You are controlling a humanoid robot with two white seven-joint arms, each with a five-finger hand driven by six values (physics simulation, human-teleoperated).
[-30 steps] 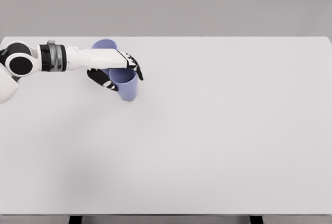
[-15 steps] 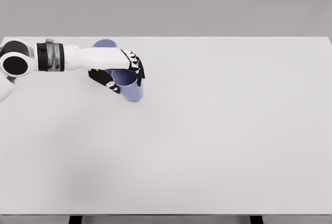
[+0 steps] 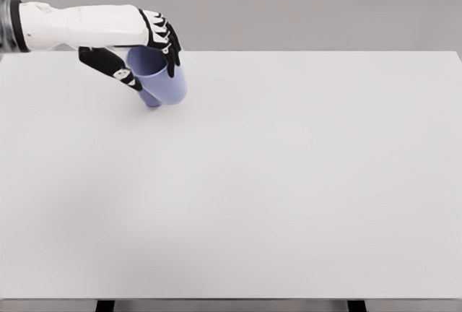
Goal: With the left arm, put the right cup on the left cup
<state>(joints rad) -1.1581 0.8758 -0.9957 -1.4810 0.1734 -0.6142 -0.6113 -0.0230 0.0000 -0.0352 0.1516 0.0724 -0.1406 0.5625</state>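
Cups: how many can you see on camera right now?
2. One blue cup is held in the left hand, raised near the table's far-left edge. The second cup peeks out just behind and below it, mostly hidden.

a broad, pale grey tabletop (image 3: 289, 182) fills most of the head view, its far edge running straight across under a grey wall. near its far left corner a blue cup (image 3: 149, 98) appears to stand on it, mostly hidden. two dark legs show under its near edge.
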